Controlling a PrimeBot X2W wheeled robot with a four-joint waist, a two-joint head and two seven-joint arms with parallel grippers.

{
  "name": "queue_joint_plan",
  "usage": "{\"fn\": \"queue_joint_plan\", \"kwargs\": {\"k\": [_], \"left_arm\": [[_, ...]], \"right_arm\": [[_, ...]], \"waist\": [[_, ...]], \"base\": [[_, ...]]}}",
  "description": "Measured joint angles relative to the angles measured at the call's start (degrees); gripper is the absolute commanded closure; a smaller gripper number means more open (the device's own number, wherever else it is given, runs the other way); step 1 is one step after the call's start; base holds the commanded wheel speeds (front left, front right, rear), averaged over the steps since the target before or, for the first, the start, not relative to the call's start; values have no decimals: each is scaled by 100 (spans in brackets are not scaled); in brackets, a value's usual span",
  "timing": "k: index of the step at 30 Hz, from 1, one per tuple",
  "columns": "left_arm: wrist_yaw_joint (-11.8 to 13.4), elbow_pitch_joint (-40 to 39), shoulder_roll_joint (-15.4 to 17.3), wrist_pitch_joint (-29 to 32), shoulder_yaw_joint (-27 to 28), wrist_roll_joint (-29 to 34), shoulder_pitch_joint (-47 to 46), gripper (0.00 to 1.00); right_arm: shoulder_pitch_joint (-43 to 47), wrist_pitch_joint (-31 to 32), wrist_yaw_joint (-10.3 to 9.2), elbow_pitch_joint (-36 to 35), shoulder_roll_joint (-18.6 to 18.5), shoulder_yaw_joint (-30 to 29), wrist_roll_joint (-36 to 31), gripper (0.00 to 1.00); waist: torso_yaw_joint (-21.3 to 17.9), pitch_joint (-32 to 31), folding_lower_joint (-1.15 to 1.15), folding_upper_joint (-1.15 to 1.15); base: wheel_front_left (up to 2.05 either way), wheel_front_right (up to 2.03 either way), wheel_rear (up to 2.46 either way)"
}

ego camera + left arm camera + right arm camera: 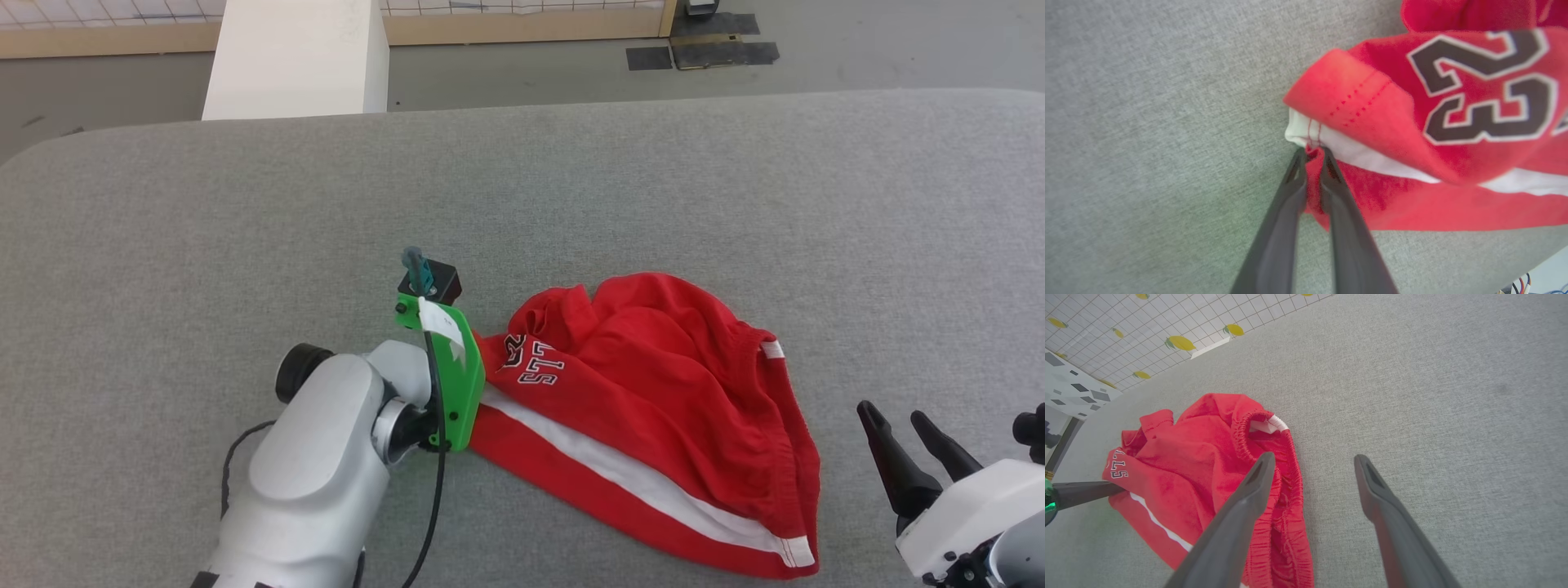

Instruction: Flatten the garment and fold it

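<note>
It looks like a robot test lab: a grey cloth-covered counter [653,163], bare grey floor [898,49] beyond at 12 o'clock, a white pillar [298,57] at 11 o'clock, lemon-printed grid wall panels [1167,318].

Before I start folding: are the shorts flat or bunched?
Bunched. The shorts lie crumpled, their fabric heaped in folds over itself rather than spread out. The left gripper pinches one hem corner, jaws shut.

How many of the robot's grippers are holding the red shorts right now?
1. The left gripper is shut on the shorts at a white-trimmed hem corner. The right gripper is open, off to the shorts' right, holding nothing.
</note>
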Motion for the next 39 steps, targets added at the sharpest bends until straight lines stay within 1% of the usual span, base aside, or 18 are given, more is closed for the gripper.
{"fn": "queue_joint_plan", "kwargs": {"k": [5, 9, 12, 16, 23, 26, 30, 35, 39], "left_arm": [[-14, -11, -58, -275, 97, -142, 5, 100], [51, -232, -130, -708, 494, -521, 24, 100], [73, -493, -165, -950, 756, -797, 126, 100], [160, -913, -157, -1128, 1020, -1084, 534, 100], [388, -1714, -71, -1298, 1313, -1279, 1433, 100], [508, -2007, -46, -1396, 1437, -1351, 1780, 100], [627, -2280, -19, -1434, 1493, -1374, 2125, 100], [693, -2474, -12, -1432, 1484, -1401, 2305, 100], [716, -2552, -15, -1433, 1471, -1402, 2318, 100]], "right_arm": [[-29, -1, 0, 32, 1, 19, -16, 0], [-28, 1, 0, 52, 1, 63, -43, 0], [-3, 80, 0, -13, 0, 155, -213, 0], [259, 392, 1, -252, -26, 333, -614, 0], [878, 1043, 0, -684, -79, 672, -1026, 0], [983, 1177, 0, -745, -76, 836, -1260, 0], [998, 1273, 1, -612, -68, 1096, -1541, 0], [876, 1373, 0, -64, -66, 1443, -1868, 0], [632, 1303, 0, 323, -58, 1602, -1973, 0]], "waist": [[58, -7, 0, 0], [95, -64, 1, 0], [123, -130, 1, 0], [169, -218, 1, 0], [218, -203, 1, 0], [198, -168, 0, 0], [190, -111, 1, 0], [215, -17, 1, 0], [265, 54, 0, 0]], "base": [[0, 0, 0], [0, 0, 0], [0, 0, 0], [0, 0, 0], [0, 0, 0], [0, 0, 0], [0, 0, 0], [0, 0, 0], [0, 0, 0]]}}
